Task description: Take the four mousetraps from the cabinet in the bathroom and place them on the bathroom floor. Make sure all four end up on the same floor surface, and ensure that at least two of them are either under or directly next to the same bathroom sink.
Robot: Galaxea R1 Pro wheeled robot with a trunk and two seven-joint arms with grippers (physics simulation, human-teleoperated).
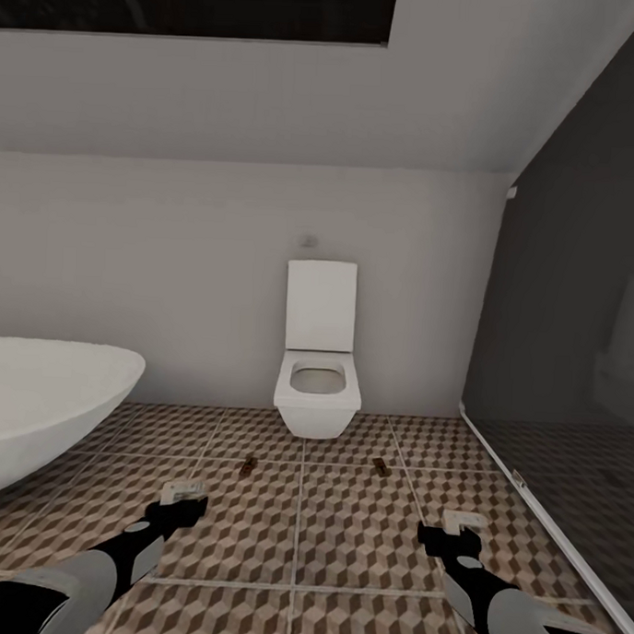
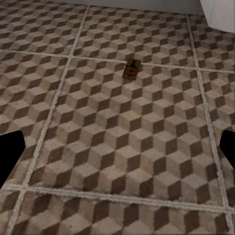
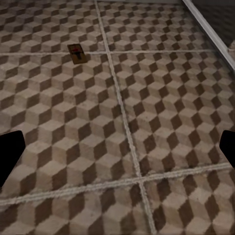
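Observation:
Two mousetraps lie flat on the cube-patterned bathroom floor in front of the toilet. One small brown mousetrap lies ahead of my left gripper. The other mousetrap lies ahead and to the left of my right gripper. Both grippers hover well above the tiles, open, with nothing between their fingers. The cabinet and the sink are out of view.
A white toilet stands against the back wall, straight ahead. A white oval bathtub bulges in at the left. A dark glass shower wall on a pale floor track closes off the right.

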